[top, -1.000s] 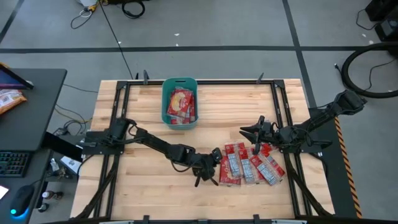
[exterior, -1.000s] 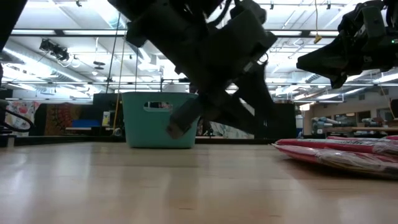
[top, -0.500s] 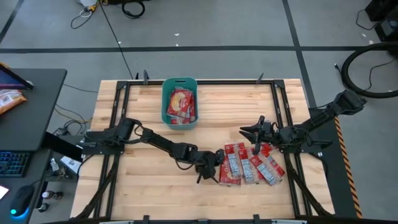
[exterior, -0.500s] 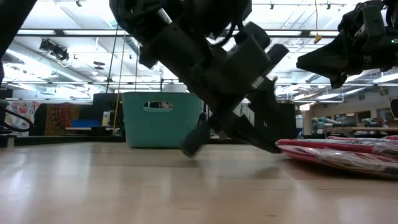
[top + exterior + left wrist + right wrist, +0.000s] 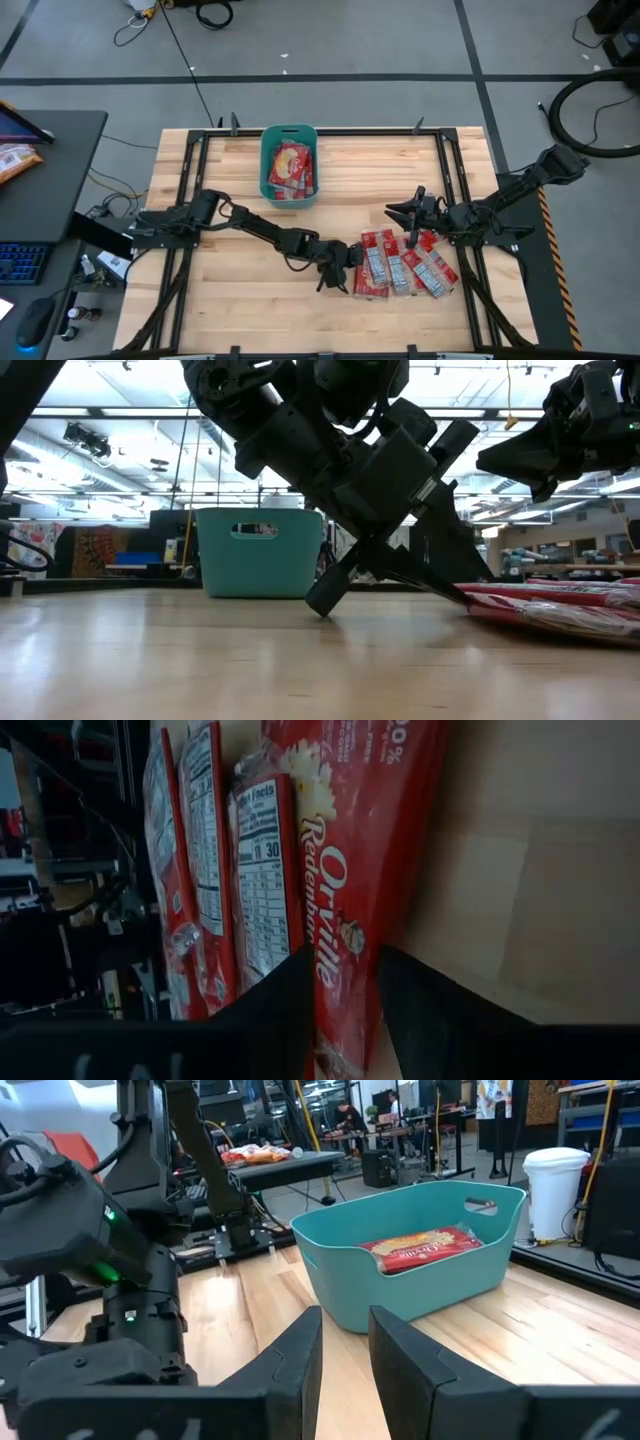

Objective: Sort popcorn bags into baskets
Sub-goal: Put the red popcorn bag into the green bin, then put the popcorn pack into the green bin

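My left gripper [image 5: 345, 270] sits low at table [image 5: 220, 310] centre, at the left edge of the row of popcorn bags [image 5: 400, 265], its fingers [image 5: 290, 1010] straddling the edge of the nearest bag [image 5: 350, 870]. The other bags lie side by side right of it. My right gripper [image 5: 405, 212] hangs above the table just behind the row, right of centre. The basket [image 5: 268, 170] stands at the back edge, left of centre, well apart from the row, with bags inside [image 5: 292, 168].
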{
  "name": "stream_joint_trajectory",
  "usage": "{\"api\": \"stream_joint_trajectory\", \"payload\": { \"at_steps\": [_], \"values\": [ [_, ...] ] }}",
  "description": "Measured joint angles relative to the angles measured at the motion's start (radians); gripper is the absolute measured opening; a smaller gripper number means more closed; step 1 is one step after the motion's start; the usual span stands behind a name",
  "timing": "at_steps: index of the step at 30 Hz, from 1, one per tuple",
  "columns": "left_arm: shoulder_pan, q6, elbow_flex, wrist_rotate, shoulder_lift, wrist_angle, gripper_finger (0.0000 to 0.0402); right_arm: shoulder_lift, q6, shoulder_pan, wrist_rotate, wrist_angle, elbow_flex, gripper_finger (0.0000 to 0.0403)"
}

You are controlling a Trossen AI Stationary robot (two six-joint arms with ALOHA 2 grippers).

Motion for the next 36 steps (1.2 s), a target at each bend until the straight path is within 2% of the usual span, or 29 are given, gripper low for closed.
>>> {"api": "stream_joint_trajectory", "payload": {
  "at_steps": [9, 17, 25, 27, 30, 33, 36],
  "values": [
    [0.002, -0.077, -0.001, 0.003, 0.0, -0.067, 0.0009, 0.0, 0.0, 0.0, 0.0, 0.0, 0.0, 0.009],
    [-0.01, -0.092, -0.006, -0.006, -0.023, -0.07, 0.0008, 0.0, 0.0, 0.0, 0.0, 0.0, 0.0, 0.009],
    [-0.048, -0.237, -0.003, -0.008, -0.08, -0.107, 0.0059, 0.0, 0.0, 0.0, 0.0, 0.0, 0.0, 0.009],
    [-0.058, -0.309, 0.027, -0.008, -0.082, -0.189, 0.0069, 0.0, 0.0, 0.0, 0.0, 0.0, 0.0, 0.009],
    [-0.08, -0.431, 0.099, -0.016, -0.082, -0.4, 0.0073, 0.0, 0.0, 0.0, 0.0, 0.001, 0.0, 0.009],
    [-0.118, -0.579, 0.174, -0.107, -0.098, -0.584, 0.0065, 0.0, 0.0, 0.0, 0.0, 0.0, 0.0, 0.009],
    [-0.164, -0.655, 0.183, -0.17, -0.146, -0.69, 0.0043, 0.0, 0.0, 0.0, 0.0, 0.0, 0.0, 0.009]
  ]
}}
